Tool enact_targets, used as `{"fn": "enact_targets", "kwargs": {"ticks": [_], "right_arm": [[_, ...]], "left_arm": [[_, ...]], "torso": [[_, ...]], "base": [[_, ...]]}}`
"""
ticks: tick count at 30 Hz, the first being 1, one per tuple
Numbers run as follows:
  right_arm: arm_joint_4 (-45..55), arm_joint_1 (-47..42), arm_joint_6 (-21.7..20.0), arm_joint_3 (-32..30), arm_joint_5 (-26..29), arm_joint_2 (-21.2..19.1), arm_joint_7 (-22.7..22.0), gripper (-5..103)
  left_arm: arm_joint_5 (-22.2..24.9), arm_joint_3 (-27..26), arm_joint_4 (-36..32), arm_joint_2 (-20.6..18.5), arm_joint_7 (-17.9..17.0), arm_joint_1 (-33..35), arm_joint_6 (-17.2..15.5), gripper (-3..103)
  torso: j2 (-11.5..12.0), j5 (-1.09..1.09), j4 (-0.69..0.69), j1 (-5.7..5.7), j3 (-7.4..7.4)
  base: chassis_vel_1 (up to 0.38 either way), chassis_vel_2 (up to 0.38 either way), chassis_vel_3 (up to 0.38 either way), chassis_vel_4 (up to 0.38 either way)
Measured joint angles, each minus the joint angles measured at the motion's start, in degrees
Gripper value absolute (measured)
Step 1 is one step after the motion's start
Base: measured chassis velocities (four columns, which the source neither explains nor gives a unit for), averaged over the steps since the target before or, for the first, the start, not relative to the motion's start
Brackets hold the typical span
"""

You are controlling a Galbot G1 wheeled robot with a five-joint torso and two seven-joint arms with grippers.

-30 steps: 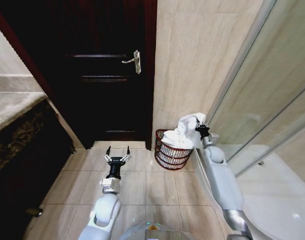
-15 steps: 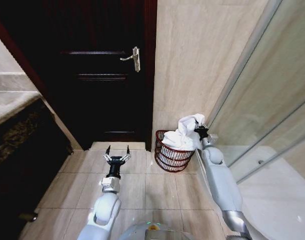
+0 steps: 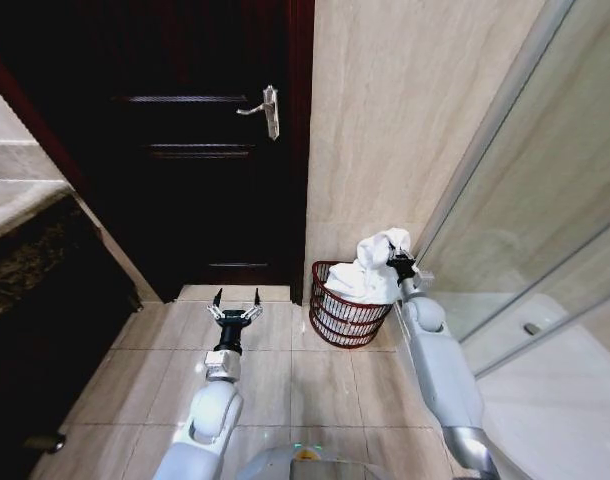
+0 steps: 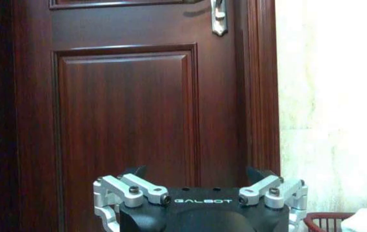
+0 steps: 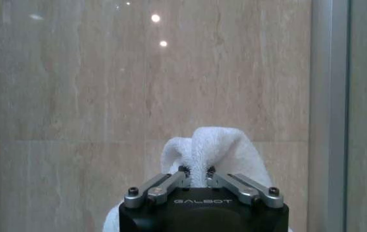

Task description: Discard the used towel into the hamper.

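The reddish-brown wire hamper (image 3: pixel 343 318) stands on the floor in the corner beside the door frame. A white towel (image 3: pixel 373 268) hangs partly down into it, its upper fold bunched above the rim. My right gripper (image 3: pixel 397 262) is shut on that upper fold at the hamper's right side. In the right wrist view the fingers pinch the towel (image 5: pixel 202 154) against the beige wall. My left gripper (image 3: pixel 235 298) hovers open over the floor tiles left of the hamper, facing the door. The hamper's rim (image 4: pixel 325 218) and a bit of towel peek in at the left wrist view's edge.
A dark wooden door (image 3: pixel 200 150) with a metal handle (image 3: pixel 268 108) is straight ahead. A dark vanity cabinet (image 3: pixel 45 290) lines the left side. A glass shower partition (image 3: pixel 525 200) runs along the right. Beige floor tiles (image 3: pixel 275 375) lie open between the arms.
The camera has shifted, so the door and counter sit differently in the picture. The towel and right gripper sit slightly lower over the hamper. The left gripper stays put.
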State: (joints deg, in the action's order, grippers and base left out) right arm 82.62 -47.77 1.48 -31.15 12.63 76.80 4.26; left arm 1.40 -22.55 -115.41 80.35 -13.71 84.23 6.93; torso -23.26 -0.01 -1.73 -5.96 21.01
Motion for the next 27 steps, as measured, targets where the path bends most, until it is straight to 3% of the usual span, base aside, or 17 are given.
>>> {"fn": "enact_targets", "kwargs": {"ticks": [27], "right_arm": [[4.32,-5.49,0.34,-2.26,-0.32,0.43,0.30,6]], "left_arm": [[0.20,1.02,0.76,-0.03,0.15,-1.01,0.02,100]], "torso": [[6.38,0.00,-0.01,2.10,-4.26]], "base": [[-0.034,0.037,0.035,-0.036]]}}
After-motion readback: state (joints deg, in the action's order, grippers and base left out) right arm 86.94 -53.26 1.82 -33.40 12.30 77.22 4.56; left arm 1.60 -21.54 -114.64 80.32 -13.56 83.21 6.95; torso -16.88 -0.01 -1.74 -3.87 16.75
